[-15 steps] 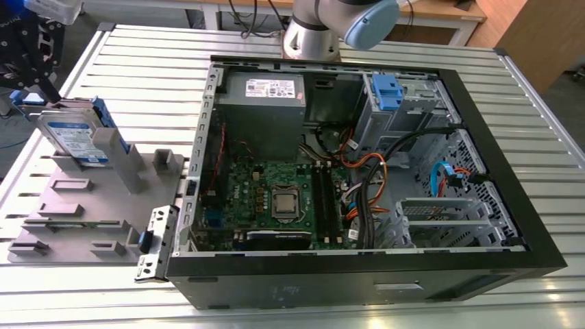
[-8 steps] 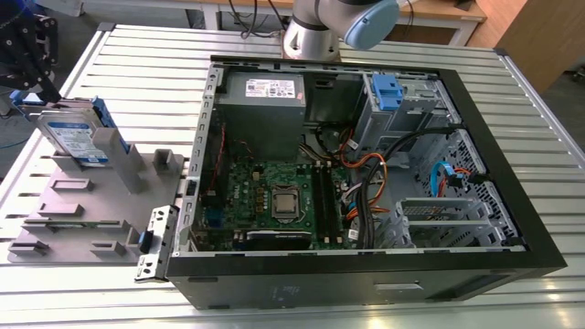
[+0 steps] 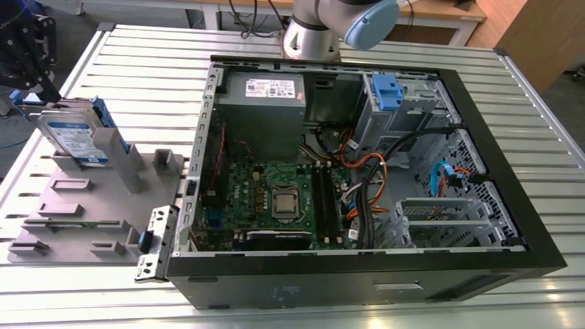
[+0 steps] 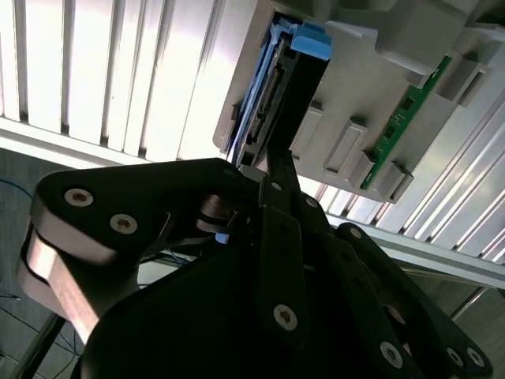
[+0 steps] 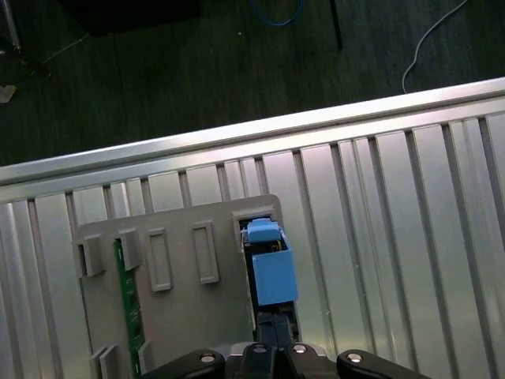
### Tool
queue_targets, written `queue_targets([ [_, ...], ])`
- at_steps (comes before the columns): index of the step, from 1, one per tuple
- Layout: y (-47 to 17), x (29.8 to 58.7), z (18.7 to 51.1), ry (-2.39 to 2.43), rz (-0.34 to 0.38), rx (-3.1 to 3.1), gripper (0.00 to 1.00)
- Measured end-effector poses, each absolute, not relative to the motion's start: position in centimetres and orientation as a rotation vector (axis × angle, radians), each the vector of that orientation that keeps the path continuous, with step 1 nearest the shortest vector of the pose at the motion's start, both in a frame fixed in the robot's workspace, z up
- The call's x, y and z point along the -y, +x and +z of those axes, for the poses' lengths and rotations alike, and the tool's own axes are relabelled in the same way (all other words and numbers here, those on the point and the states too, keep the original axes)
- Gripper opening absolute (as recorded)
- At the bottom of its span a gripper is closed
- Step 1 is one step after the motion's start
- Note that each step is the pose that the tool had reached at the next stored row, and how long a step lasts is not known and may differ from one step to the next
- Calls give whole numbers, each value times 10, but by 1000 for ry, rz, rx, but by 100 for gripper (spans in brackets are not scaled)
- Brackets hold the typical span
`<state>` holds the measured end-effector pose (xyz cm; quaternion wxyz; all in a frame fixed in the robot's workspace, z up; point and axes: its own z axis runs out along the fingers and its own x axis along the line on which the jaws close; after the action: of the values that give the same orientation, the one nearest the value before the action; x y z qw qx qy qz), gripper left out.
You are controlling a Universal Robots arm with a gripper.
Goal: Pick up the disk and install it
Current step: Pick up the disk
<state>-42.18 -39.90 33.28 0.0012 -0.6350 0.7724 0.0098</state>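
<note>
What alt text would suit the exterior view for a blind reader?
A disk stands upright in a grey holder at the exterior view's left, an end effector at its top. Beside it lies an open computer case on a slatted table.

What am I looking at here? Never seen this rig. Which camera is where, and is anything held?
One robot arm with a gripper, working over a slatted metal table. The exterior view is from a camera off the arm: it takes in an open computer case and, at the exterior view's left, a grey holder tray. The disk, silver with blue side rails, stands on edge in that tray. Both wrist views come from cameras riding on the arm, looking along the gripper at the disk. The gripper is right at the disk's upper end; whether it has a grip I cannot tell. The disk sits in the tray, not yet installed.
</note>
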Motion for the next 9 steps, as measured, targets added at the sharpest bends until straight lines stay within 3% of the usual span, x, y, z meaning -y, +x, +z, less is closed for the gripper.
queue_targets([
  [9, -420, 399, 332, -2019, 31, -2403, 11],
])
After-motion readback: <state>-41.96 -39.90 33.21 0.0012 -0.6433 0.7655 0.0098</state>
